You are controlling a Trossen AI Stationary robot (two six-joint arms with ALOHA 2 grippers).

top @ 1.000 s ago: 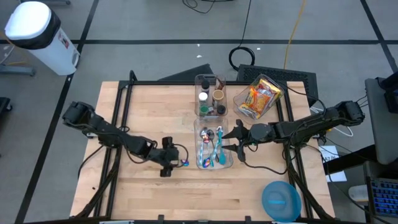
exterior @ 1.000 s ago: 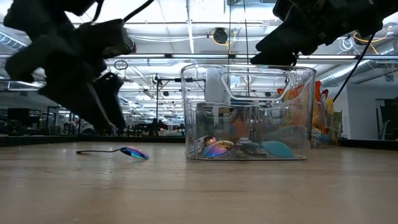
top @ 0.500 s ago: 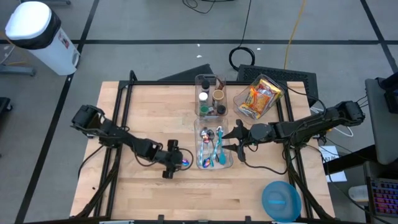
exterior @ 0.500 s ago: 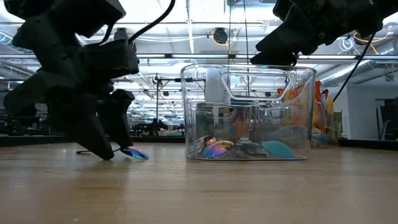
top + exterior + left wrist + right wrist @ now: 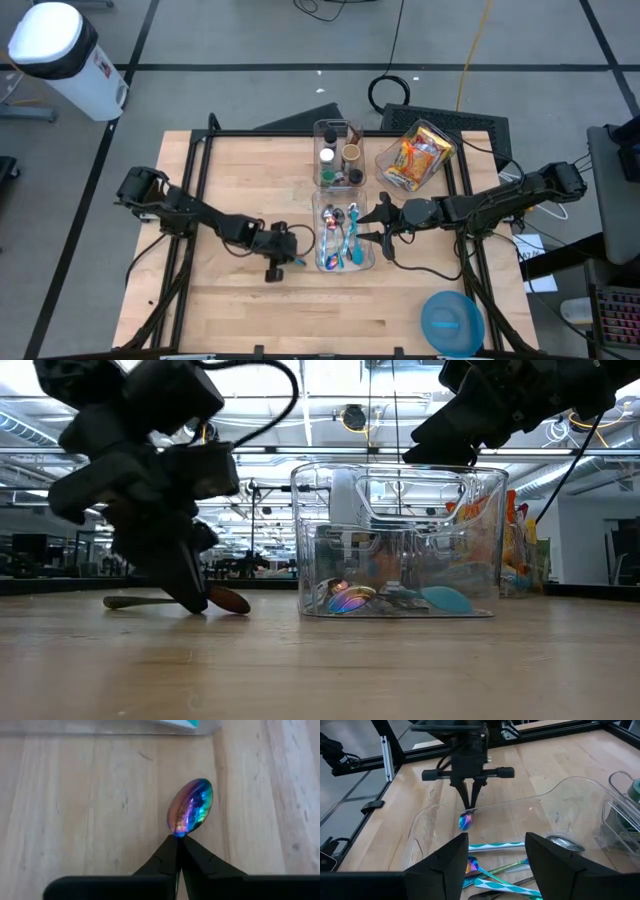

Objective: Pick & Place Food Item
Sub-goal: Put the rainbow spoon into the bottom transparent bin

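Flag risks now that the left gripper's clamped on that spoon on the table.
1. Left gripper pinches the iridescent spoon only at its thin neck, so it may pivot or slip on lift.
2. Clear utensil bin stands close by; a swinging bowl could clip its wall.
3. Right gripper hovers open over that bin, crowding any drop-in.

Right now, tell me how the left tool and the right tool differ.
The left tool is shut on the spoon; the right tool is open and holds nothing. The left tool reaches down to the table beside the bin; the right tool hovers above the bin's rim. Both are dark and two-fingered.
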